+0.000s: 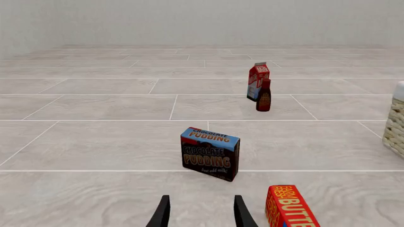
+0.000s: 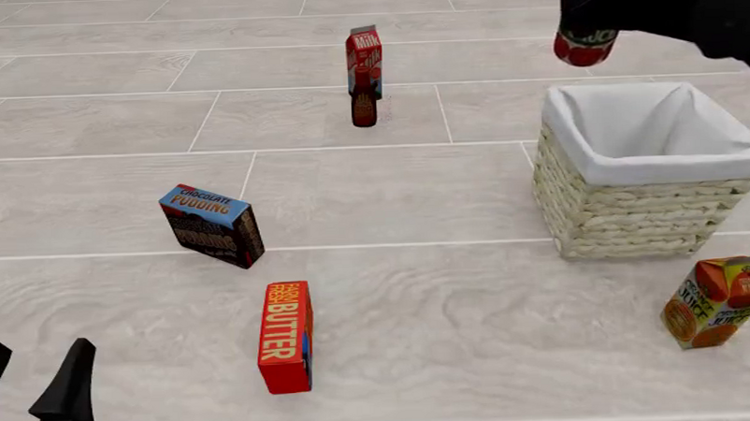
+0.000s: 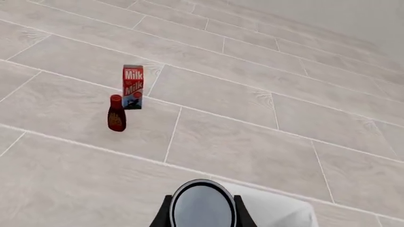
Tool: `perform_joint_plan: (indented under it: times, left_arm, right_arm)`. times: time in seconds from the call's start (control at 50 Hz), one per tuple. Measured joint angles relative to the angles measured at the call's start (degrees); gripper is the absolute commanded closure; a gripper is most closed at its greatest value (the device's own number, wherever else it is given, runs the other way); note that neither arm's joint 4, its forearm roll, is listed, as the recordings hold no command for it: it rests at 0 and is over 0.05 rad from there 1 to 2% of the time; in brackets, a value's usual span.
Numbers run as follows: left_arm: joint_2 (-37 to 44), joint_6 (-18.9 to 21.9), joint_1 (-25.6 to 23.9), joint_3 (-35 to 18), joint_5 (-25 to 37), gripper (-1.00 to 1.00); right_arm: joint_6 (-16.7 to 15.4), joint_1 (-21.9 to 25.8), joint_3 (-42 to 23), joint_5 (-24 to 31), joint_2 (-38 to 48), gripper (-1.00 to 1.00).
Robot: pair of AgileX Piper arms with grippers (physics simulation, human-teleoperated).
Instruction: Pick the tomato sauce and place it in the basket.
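The tomato sauce can (image 2: 585,46), red with a green band, hangs in my right gripper (image 2: 584,21) high above the far edge of the basket (image 2: 631,211). In the right wrist view its round grey end (image 3: 203,204) sits between the fingers (image 3: 165,213), with the basket's white lining (image 3: 277,210) just beyond. The basket is pale wicker with white cloth folded over its rim, and nothing shows inside it. My left gripper (image 2: 32,377) is open and empty at the near left; its fingers (image 1: 162,213) show in the left wrist view, where the basket's edge (image 1: 395,124) is also seen.
A chocolate pudding box (image 2: 212,226) and a red butter box (image 2: 286,336) lie at near left. A milk carton (image 2: 365,58) and a dark bottle (image 2: 364,100) stand at the far middle. An orange juice carton (image 2: 717,301) stands to the near right of the basket.
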Motion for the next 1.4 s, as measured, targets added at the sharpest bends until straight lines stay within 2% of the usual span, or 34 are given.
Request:
perform_joint_plan:
  times: [0.92,1.4]
  left_arm:
    - [0.0,0.0,0.0,0.0,0.0,-1.00]
    - [0.0,0.0,0.0,0.0,0.0,-1.00]
  right_arm:
    - [1.1,-10.2,3.9,-6.8,6.3,1.00]
    - [1.7,-13.0,2.5,-8.6,11.3,1.00]
